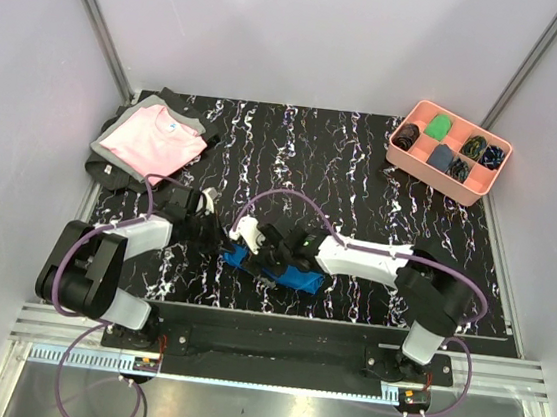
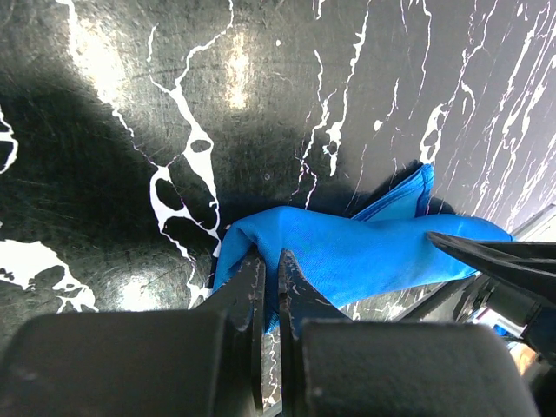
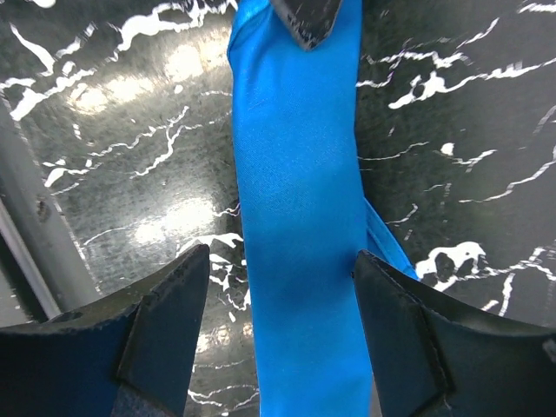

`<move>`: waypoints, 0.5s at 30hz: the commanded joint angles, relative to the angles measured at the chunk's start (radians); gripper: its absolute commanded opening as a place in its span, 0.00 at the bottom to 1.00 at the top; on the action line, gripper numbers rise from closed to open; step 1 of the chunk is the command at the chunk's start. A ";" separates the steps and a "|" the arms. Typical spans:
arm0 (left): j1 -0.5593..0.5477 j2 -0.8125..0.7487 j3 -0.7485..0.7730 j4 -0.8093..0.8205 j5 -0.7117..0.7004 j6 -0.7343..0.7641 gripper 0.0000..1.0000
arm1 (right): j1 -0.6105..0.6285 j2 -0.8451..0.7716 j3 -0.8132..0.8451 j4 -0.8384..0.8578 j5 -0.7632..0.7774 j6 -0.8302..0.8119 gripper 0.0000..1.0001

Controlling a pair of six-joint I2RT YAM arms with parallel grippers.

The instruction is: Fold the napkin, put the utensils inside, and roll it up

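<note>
The napkin (image 1: 298, 277) lies as a narrow royal-blue roll on the black marbled table, near its front edge. My left gripper (image 1: 224, 245) is at the roll's left end. In the left wrist view the gripper (image 2: 271, 261) is shut on a pinch of the napkin (image 2: 347, 252). My right gripper (image 1: 265, 257) is open over the roll. In the right wrist view the gripper (image 3: 282, 261) straddles the napkin (image 3: 295, 208), its fingers on either side and apart from the cloth. The utensils are not in view.
A folded pink shirt (image 1: 156, 139) with grey trim lies at the back left. A salmon compartment tray (image 1: 431, 177) with small cloth bundles stands at the back right. The table's front edge (image 1: 326, 323) is just below the roll.
</note>
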 commanded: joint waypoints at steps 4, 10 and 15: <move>0.005 0.012 0.036 -0.026 0.002 0.038 0.00 | 0.009 0.056 -0.002 0.014 0.054 -0.015 0.74; 0.005 0.006 0.045 -0.018 0.014 0.047 0.01 | 0.008 0.116 0.020 -0.012 0.086 0.000 0.58; 0.007 -0.069 0.046 -0.018 -0.036 0.047 0.52 | -0.030 0.167 0.046 -0.070 -0.084 0.057 0.41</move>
